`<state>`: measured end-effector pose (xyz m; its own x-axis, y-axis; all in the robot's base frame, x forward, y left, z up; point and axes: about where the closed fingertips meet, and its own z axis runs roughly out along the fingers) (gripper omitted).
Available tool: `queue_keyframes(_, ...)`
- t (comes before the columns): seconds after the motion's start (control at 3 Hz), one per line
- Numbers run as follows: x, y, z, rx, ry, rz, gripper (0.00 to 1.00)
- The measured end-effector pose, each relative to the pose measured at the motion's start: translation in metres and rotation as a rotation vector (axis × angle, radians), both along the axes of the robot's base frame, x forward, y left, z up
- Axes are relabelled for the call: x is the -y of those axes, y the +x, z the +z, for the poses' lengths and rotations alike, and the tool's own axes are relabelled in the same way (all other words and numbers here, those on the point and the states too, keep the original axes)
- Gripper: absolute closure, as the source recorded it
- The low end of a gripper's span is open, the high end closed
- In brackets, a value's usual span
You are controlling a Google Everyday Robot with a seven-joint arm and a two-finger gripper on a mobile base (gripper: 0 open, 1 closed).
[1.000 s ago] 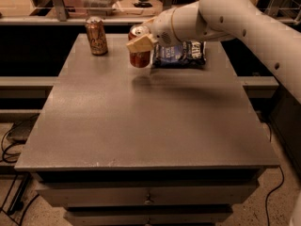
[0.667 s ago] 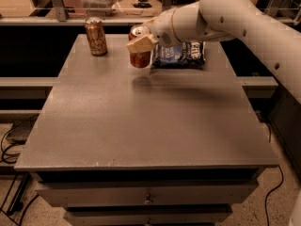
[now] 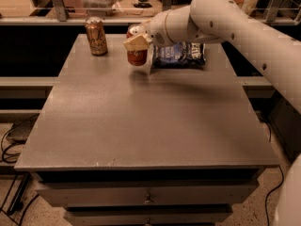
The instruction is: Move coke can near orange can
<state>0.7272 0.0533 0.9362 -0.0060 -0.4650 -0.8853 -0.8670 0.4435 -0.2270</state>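
Observation:
The red coke can [image 3: 137, 56] with a silver top is held upright just above the grey table [image 3: 146, 121], at the back centre. My gripper [image 3: 138, 44] comes in from the right on a white arm and is shut on the can, with one tan fingertip [image 3: 136, 42] across its front. The orange can [image 3: 96, 36], coppery with pale markings, stands upright at the back left of the table, about a can's height to the left of the coke can.
A dark blue chip bag [image 3: 180, 54] lies flat just right of the coke can, under my arm. A railing and shelf run behind the table's back edge. Drawers sit below the front edge. Cables lie on the floor at left.
The gripper and the coke can have shifted slightly left toward the orange can. The orange can and the chip bag have not moved.

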Motion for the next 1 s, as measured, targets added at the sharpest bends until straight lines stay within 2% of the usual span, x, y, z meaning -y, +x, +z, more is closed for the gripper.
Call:
queue_keyframes(0.33, -0.015, 0.021, -0.005, 0.004, 0.020, 0.004, 1.00)
queue_keyframes(0.67, -0.026, 0.042, -0.015, -0.007, 0.033, 0.003, 0.82)
queue_keyframes(1.0, -0.040, 0.058, -0.022, -0.018, 0.046, 0.016, 0.59)
